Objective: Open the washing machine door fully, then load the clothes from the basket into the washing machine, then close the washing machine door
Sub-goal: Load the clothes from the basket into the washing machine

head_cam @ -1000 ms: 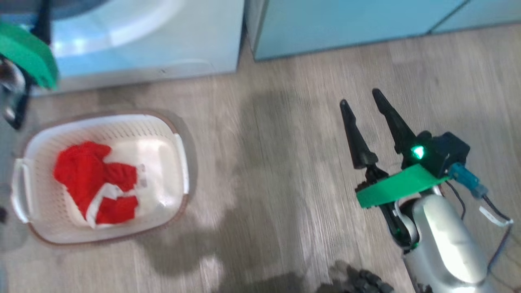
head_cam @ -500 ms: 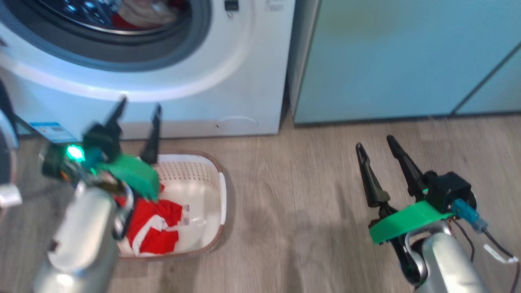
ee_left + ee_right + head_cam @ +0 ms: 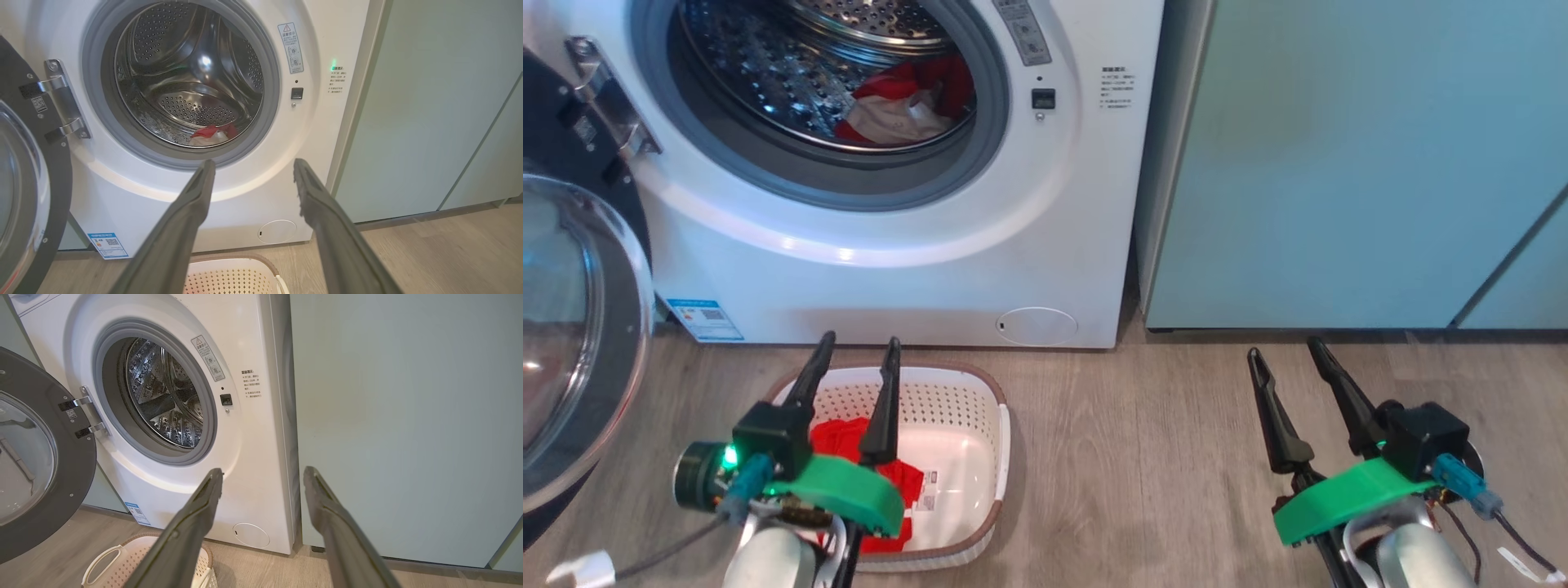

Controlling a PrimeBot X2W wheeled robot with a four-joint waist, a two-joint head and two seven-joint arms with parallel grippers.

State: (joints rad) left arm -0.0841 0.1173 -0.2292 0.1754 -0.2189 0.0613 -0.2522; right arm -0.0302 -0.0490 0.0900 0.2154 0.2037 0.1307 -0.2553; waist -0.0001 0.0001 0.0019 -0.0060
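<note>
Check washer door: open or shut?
Open. The washing machine door hangs swung out left on its hinge; the drum is exposed, red clothes inside.

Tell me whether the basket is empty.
No, red clothes lie inside the basket.

The washing machine door (image 3: 572, 327) hangs open leftward, seemingly clear of the drum mouth (image 3: 792, 73); the basket (image 3: 947, 400) stands just below.

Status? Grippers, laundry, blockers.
Both open, empty: left gripper above the basket, right gripper off to the side. Load: washing machine door open; clothes partly in drum, partly in basket. Drum mouth unobstructed.
</note>
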